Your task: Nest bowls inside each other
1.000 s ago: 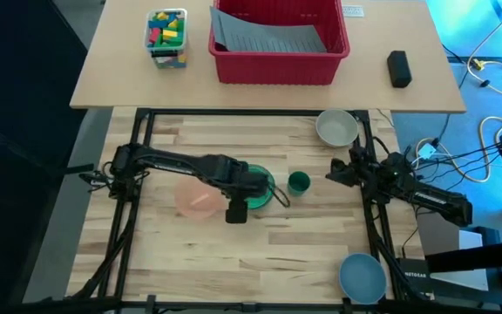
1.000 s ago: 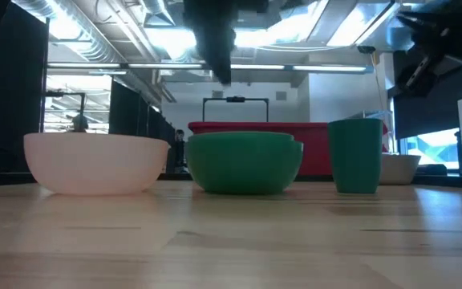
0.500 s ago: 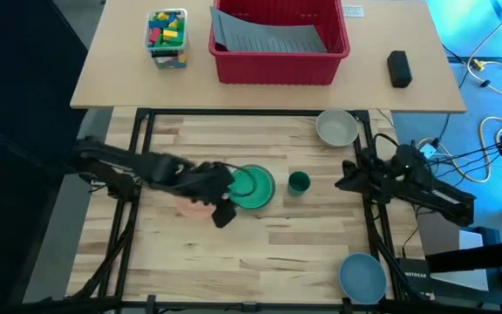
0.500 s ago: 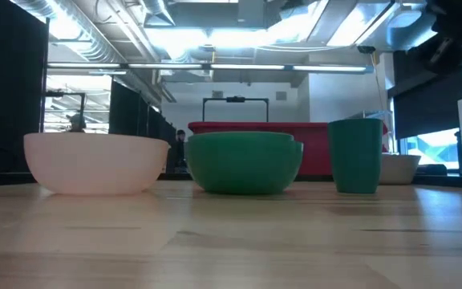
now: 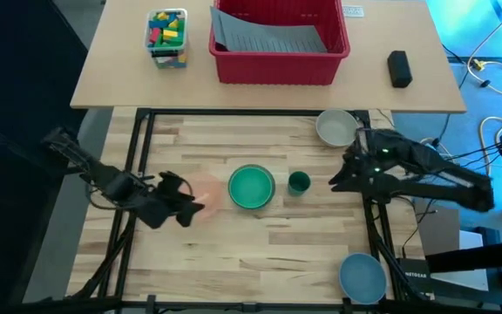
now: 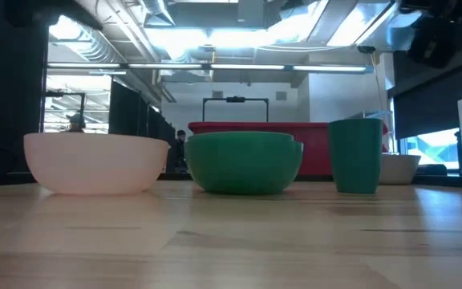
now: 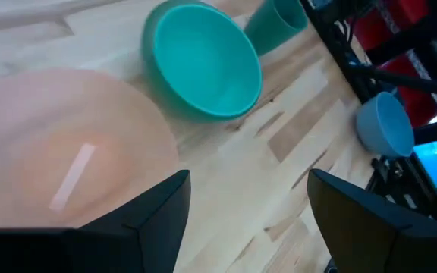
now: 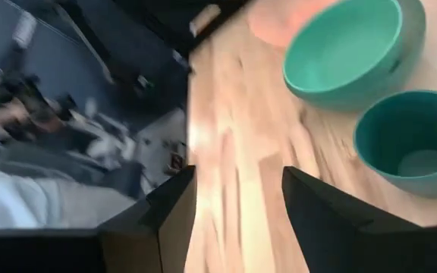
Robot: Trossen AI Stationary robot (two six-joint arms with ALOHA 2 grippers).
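Note:
A pale pink bowl (image 5: 204, 192) stands on its base left of centre, and a teal green bowl (image 5: 251, 187) stands beside it on the right. The pink bowl (image 6: 95, 163) and the green bowl (image 6: 245, 163) stand apart in the low view. A grey-white bowl (image 5: 336, 127) sits at the far right and a light blue bowl (image 5: 362, 276) at the near right. My left gripper (image 5: 192, 208) hangs open over the pink bowl's left part (image 7: 59, 167), touching nothing. My right gripper (image 5: 336, 180) hangs open at the right, facing the green bowl (image 8: 347, 49).
A small dark green cup (image 5: 298, 182) stands just right of the green bowl, between it and my right gripper. On the table behind stand a red bin (image 5: 279, 39), a box of coloured blocks (image 5: 166, 37) and a black object (image 5: 398, 68). Bare wood lies toward the near edge.
My left gripper has swung from above the green bowl toward the table's left edge, rolling as it went, and now hangs over the pink bowl. My right arm has stayed at the right side. The bowls and the cup have stayed in place.

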